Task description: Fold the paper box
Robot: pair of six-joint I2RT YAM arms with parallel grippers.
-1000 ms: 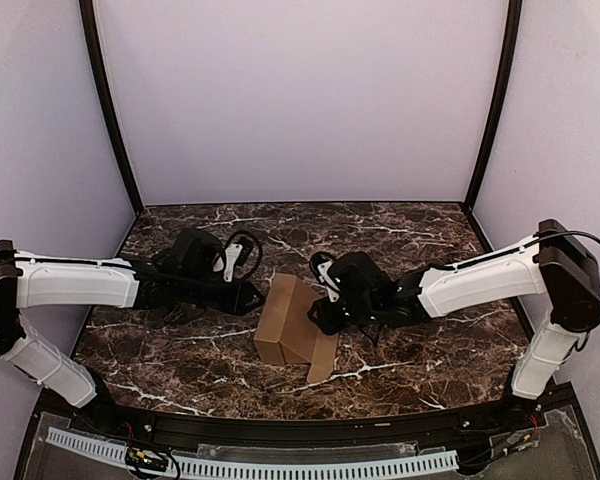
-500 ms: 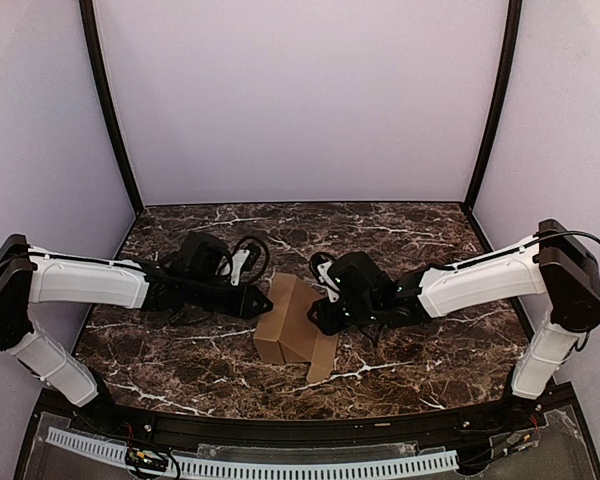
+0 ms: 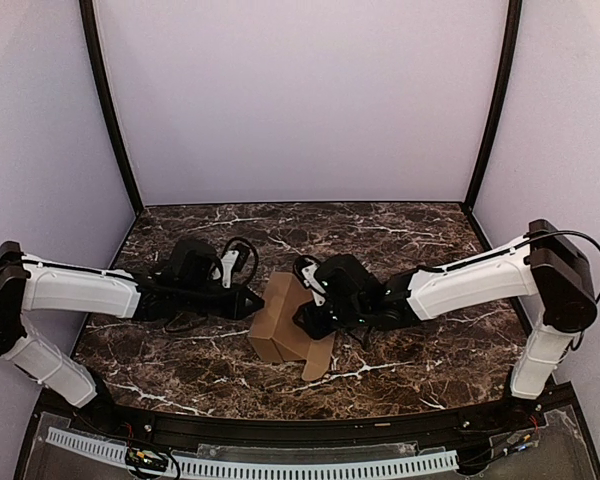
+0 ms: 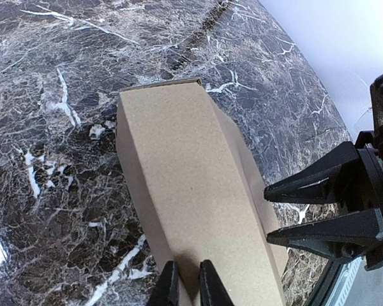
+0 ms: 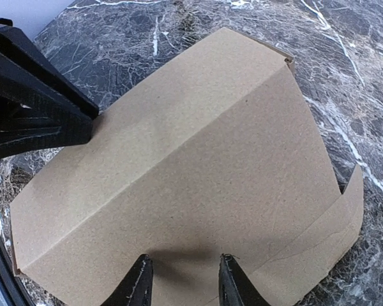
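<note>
The paper box [image 3: 280, 318] is plain brown cardboard, partly folded into a long box shape in the middle of the marble table, with one loose flap [image 3: 318, 358] sticking out at its near end. My left gripper [image 3: 259, 299] is at its left side, jaws almost together, tips resting on the top panel [image 4: 198, 191] near its left edge; the left wrist view shows this gripper [image 4: 189, 287] at the bottom. My right gripper [image 3: 302, 320] is open, both tips on the sloping right panel [image 5: 198, 166]; the right wrist view shows it [image 5: 182, 280] at the bottom. It grips nothing.
The dark marble table [image 3: 400, 350] runs to purple walls at the back and sides. Black frame posts [image 3: 110, 110] stand at the back corners. A black rail [image 3: 300, 440] edges the near side, by the arm bases.
My left gripper has nearly closed its jaws, with its tips on the box. My right gripper and the box have shifted a little to the left.
</note>
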